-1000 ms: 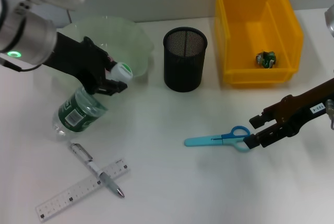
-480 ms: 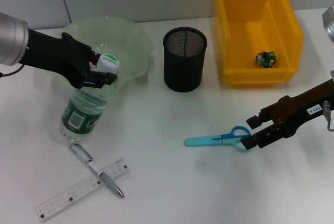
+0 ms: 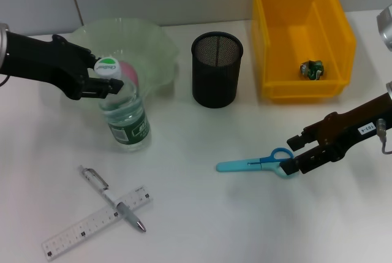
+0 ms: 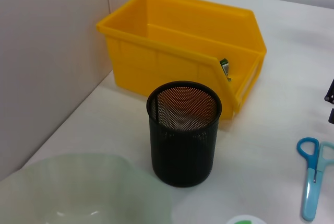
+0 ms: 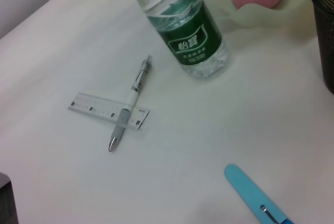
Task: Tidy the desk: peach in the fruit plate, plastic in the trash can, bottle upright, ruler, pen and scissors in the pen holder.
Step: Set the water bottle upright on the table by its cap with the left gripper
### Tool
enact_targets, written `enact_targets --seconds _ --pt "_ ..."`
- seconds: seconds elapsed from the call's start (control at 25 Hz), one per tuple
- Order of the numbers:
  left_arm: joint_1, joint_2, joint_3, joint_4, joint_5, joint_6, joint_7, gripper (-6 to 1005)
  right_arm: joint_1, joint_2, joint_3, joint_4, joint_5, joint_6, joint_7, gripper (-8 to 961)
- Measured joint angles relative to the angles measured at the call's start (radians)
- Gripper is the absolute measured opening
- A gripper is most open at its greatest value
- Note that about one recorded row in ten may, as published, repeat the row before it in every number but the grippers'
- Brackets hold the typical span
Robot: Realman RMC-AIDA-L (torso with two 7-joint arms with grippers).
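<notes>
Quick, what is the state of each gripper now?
Left gripper: closed on the bottle at its neck.
Right gripper: open at the scissors' handles.

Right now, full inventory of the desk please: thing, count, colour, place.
bottle: 1, clear with green label and white cap, upright in front of the bowl
bowl: 1, pale green, back left
peach: 1, pink, in the bowl
pen holder: 1, black mesh, centre back
bin: 1, yellow, back right
plastic scrap: 1, green, inside the bin
scissors: 1, blue, front right
pen: 1, silver, lying across the ruler
ruler: 1, clear, front left
left pincer: black, shut on the bottle near its cap
right pincer: black, at the scissors' handles
</notes>
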Motion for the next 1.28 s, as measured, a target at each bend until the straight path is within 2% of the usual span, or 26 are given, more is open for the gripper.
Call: enact_targets --seconds 0.36,0.76,1.28 --pt "0.005 0.002 -0.081 0.015 -0.016 0.070 0.005 449 0.000 0.002 0.000 0.000 0.000 0.000 0.000 764" --pt "0.039 0.037 -0.102 0.045 -0.017 0.089 -0.028 449 0.000 0.003 0.000 0.000 0.001 0.000 0.000 764" --pt "0.071 0.050 -0.145 0.043 -0.007 0.064 -0.029 456 0.000 0.017 0.000 -0.009 0.033 0.010 -0.028 764"
